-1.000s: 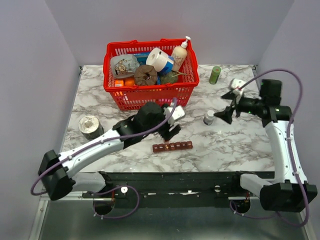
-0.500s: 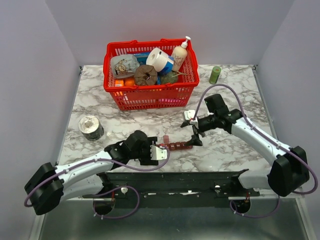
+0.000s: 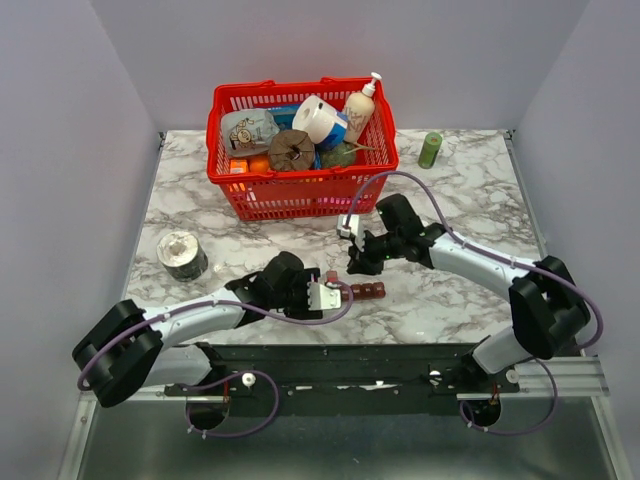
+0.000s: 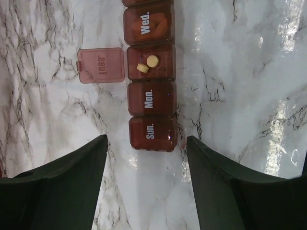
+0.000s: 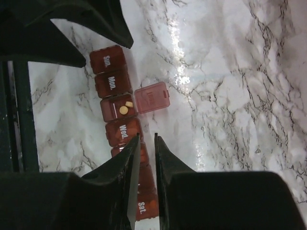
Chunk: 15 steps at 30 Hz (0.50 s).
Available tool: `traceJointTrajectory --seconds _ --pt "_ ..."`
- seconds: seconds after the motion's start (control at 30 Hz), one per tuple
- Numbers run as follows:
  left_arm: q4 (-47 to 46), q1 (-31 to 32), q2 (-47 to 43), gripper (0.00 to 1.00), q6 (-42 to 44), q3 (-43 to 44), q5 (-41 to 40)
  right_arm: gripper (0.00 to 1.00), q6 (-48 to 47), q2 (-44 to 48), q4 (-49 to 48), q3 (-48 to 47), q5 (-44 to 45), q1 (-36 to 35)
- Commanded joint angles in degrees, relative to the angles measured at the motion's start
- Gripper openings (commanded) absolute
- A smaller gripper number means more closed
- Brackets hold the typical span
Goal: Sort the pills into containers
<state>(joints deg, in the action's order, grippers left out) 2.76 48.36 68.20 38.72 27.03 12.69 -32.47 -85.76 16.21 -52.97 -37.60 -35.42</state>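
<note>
The containers [image 3: 368, 291] are lying on the marble just in front of the red basket [image 3: 290, 182], running roughly parallel to its front wall. The Tuesday lid [image 4: 100, 65] is standing open, folded out toward the basket, and two pale pills [image 4: 152, 61] are sitting in that compartment; the neighbouring lids I can read are looking closed.

My left gripper [image 4: 146, 143] is hanging open and empty over the Sunday end of the strip, in front of the basket's middle. My right gripper [image 5: 147, 139] is hovering over the strip's far half, nearer the basket's right corner, its jaws drawn almost together with only a thin slit showing; I am seeing nothing in that slit, though a pill there could be hiding from me.

What I am worrying about is the strip itself: it is looking light and is resting loose, so a fingertip coming down on a closed lid is likely to be shoving or tipping it, and the two pills could be jumping out. The open flap is sticking out toward the basket where my right fingers could be catching it. Both my grippers are crowding the same short strip, so I am risking a knock between them
</note>
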Motion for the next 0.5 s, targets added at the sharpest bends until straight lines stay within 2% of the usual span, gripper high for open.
traceJointTrajectory --seconds 0.0,0.2,0.47 --pt "0.31 -0.11 2.54 0.74 2.06 2.50 2.43 0.24 5.04 -3.45 -2.50 -3.45 10.17 -1.49" --pt "1.10 -0.11 4.13 0.63 2.24 3.21 2.61 0.15 8.73 -7.23 -1.44 -5.39 12.11 -1.93" --pt "3.30 0.07 6.15 0.61 2.94 4.26 3.75 0.15 11.28 -10.13 -1.09 -6.80 14.14 -3.78"
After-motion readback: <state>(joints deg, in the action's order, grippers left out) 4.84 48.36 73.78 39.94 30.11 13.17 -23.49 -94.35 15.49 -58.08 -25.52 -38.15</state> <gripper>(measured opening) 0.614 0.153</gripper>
